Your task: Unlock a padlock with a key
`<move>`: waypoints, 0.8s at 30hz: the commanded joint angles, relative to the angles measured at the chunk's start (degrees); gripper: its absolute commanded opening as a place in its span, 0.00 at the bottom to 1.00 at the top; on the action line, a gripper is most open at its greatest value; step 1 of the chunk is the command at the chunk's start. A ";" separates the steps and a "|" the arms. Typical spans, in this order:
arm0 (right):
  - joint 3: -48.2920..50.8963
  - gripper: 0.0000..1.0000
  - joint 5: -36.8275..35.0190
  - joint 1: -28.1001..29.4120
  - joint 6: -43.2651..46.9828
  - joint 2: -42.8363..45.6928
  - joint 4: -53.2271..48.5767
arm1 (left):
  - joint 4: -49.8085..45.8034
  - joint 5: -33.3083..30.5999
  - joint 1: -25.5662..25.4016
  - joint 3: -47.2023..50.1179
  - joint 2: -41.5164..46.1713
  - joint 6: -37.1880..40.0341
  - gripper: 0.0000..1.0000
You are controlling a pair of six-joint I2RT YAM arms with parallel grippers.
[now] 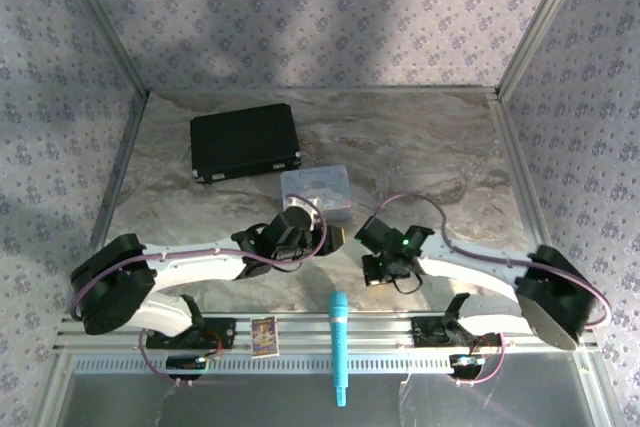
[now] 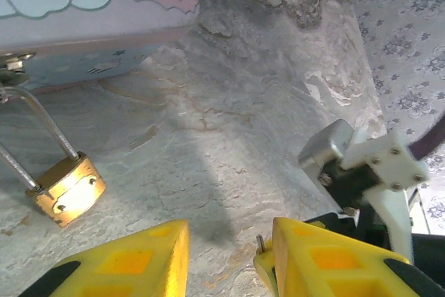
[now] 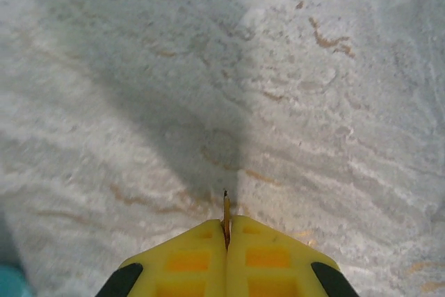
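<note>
The right fingers (image 3: 268,259) are pressed fully together on a thin sliver that pokes out just past their tips. Seen edge-on, it is most likely the key (image 3: 225,206), carried clear above the marbled tabletop (image 3: 313,102). The left fingers (image 2: 139,262) stand partly open with nothing between them. The padlock (image 2: 68,190) lies ahead of them and off to their left, its base resting on the tabletop.

The padlock is a small brass-yellow block, bright and reflective, with two tiny rivets on the face turned toward the left fingers. Its thin silvery shackle (image 2: 52,126) runs up to the latch of a pastel tin (image 2: 90,5) beyond the fingertips. The keyhole cannot be made out from here.

The step in hand appears to be carrying the key across to the lock. Doing it well probably means steadying the brass body first, because a lock hanging loosely by its shackle is likely to swing away from a push. The left fingers look wide enough to close across the block. The key is held by very little metal, so it could twist in the pinch. A slow approach in line with the keyway, with no sideways load on the blade, looks safest.
</note>
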State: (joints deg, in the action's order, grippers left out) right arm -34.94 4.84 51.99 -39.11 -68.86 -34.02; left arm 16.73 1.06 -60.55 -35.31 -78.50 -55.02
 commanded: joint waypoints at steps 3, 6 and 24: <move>-2.26 0.00 17.65 -2.24 13.97 10.22 3.49 | 12.22 5.86 -0.35 0.34 2.34 3.76 0.36; -3.55 0.00 22.62 -3.20 16.48 12.57 5.23 | 17.67 8.13 -0.35 1.87 3.10 3.87 0.36; -2.21 0.00 33.34 -9.89 14.25 16.60 19.58 | 28.80 12.63 -1.12 9.19 6.08 0.62 0.24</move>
State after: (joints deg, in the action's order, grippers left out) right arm -37.74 34.54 43.68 -23.31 -54.28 -19.46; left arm 38.96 10.87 -60.95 -26.98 -72.47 -53.91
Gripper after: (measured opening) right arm 0.051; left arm 0.246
